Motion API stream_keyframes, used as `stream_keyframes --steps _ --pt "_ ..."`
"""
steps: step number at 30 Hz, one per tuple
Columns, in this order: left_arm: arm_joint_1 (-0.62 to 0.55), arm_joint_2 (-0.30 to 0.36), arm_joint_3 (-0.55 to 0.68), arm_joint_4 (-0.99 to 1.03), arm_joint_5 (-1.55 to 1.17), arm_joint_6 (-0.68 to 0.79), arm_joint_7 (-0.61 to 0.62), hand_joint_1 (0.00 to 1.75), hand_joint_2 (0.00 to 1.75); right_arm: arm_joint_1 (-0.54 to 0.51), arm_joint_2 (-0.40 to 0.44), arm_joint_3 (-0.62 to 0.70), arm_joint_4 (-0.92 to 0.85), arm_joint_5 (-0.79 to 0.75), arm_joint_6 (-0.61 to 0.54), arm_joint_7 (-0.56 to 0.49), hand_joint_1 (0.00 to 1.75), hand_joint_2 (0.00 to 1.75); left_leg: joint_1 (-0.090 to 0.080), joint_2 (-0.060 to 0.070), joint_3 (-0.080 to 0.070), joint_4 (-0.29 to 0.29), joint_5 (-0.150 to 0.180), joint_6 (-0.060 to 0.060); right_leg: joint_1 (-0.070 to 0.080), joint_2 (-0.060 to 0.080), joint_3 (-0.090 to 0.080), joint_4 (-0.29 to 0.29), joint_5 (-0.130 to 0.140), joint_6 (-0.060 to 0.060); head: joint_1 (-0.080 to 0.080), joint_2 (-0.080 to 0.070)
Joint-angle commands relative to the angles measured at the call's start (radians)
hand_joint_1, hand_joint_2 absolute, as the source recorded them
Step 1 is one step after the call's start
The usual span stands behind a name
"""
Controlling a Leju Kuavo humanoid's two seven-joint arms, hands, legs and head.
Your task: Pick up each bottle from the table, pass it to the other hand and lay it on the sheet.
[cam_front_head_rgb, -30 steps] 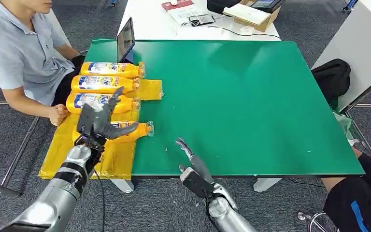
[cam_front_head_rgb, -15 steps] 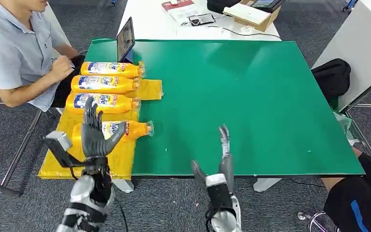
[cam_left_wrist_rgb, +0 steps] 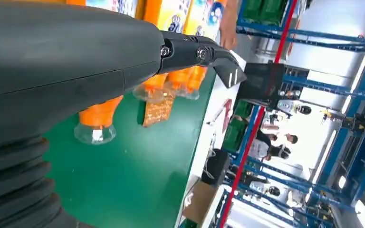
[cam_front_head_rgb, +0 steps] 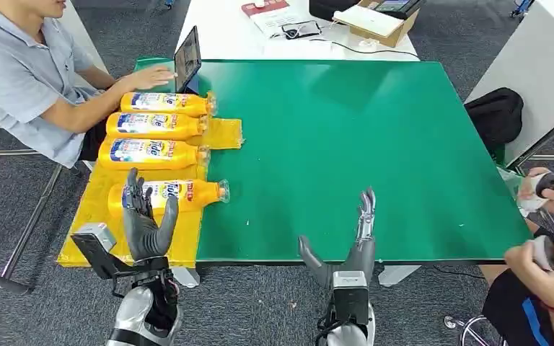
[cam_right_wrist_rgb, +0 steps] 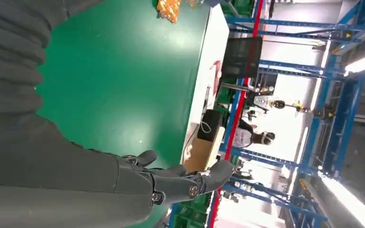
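with all four bottles [cam_front_head_rgb: 166,192] lying on the yellow sheet [cam_front_head_rgb: 101,220], both the left hand [cam_front_head_rgb: 146,223] and right hand [cam_front_head_rgb: 353,245] stand released and should stay off the nearest one.

grey carpet floor [cam_front_head_rgb: 260,303] all round, a white desk [cam_front_head_rgb: 223,32] behind with a cardboard box [cam_front_head_rgb: 375,21] and papers on it. black backpack [cam_front_head_rgb: 496,115] on the floor beside a white panel [cam_front_head_rgb: 541,72]. blue shelving racks [cam_right_wrist_rgb: 332,118], bright light beyond.
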Motion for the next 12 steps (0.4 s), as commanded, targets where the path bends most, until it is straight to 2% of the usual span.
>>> stream_keyframes --steps 1,4,6,7,8,9,10,11,12 --pt "-0.116 -0.008 -0.032 0.169 -0.032 0.055 -0.046 0.0 1.75 -0.156 0.086 -0.113 0.248 0.086 -0.015 0.001 0.0 0.0 0.002 0.001 0.01 0.0 -0.004 -0.002 0.002 0.002 0.01 -0.001 -0.003 -0.003 0.0 0.0" --pt "-0.223 -0.038 -0.011 0.311 -0.022 0.108 -0.09 0.0 1.75 -0.245 0.165 -0.243 0.317 0.244 -0.015 0.001 0.0 0.0 0.0 -0.001 0.003 -0.001 0.001 -0.001 0.001 -0.001 0.003 -0.001 0.0 -0.002 0.0 0.0" --pt "-0.292 -0.054 0.006 0.411 -0.085 0.255 -0.14 0.0 1.75 -0.297 0.181 -0.283 0.351 0.22 -0.015 0.001 0.0 0.0 0.001 -0.001 0.004 -0.001 0.001 -0.001 0.001 -0.001 0.004 0.0 0.0 -0.002 0.0 0.0" --pt "-0.299 -0.051 0.003 0.412 -0.103 0.276 -0.14 0.0 1.75 -0.306 0.181 -0.282 0.36 0.215 -0.015 0.001 0.0 0.0 0.001 -0.001 0.005 0.0 0.001 -0.002 0.001 -0.001 0.005 0.0 0.0 -0.003 0.0 0.0" --pt "-0.303 -0.048 0.001 0.409 -0.147 0.369 -0.14 0.0 1.75 -0.322 0.181 -0.256 0.375 0.192 -0.015 0.001 0.0 0.0 0.001 -0.002 0.003 0.0 0.002 -0.001 0.001 -0.002 0.004 0.0 0.001 -0.002 0.0 0.0" --pt "-0.318 -0.054 0.026 0.445 -0.121 0.37 -0.14 0.0 1.75 -0.331 0.181 -0.248 0.393 0.176 -0.015 0.001 0.0 0.0 0.001 -0.001 0.005 0.0 0.001 -0.002 0.001 -0.001 0.005 0.0 0.0 -0.003 0.0 0.0" --pt "-0.322 -0.077 0.109 0.439 -0.228 0.37 -0.14 0.0 1.75 -0.335 0.181 -0.255 0.383 0.204 -0.015 0.001 0.0 0.0 0.001 0.0 0.004 0.0 0.003 -0.001 0.001 0.0 0.004 0.0 0.001 -0.002 0.0 0.0" --pt "-0.319 -0.077 0.137 0.427 -0.258 0.37 -0.14 0.0 1.75 -0.333 0.181 -0.261 0.374 0.211 -0.015 0.001 0.0 0.0 0.001 0.001 0.003 0.0 0.003 0.0 0.001 0.001 0.003 -0.001 0.002 -0.001 0.0 0.0" --pt "-0.319 -0.077 0.148 0.431 -0.268 0.37 -0.14 0.0 1.75 -0.34 0.181 -0.253 0.409 0.194 -0.015 0.001 0.0 1.75 0.001 0.002 0.006 0.0 0.002 -0.001 0.001 0.002 0.006 0.0 0.001 -0.002 0.0 0.0"
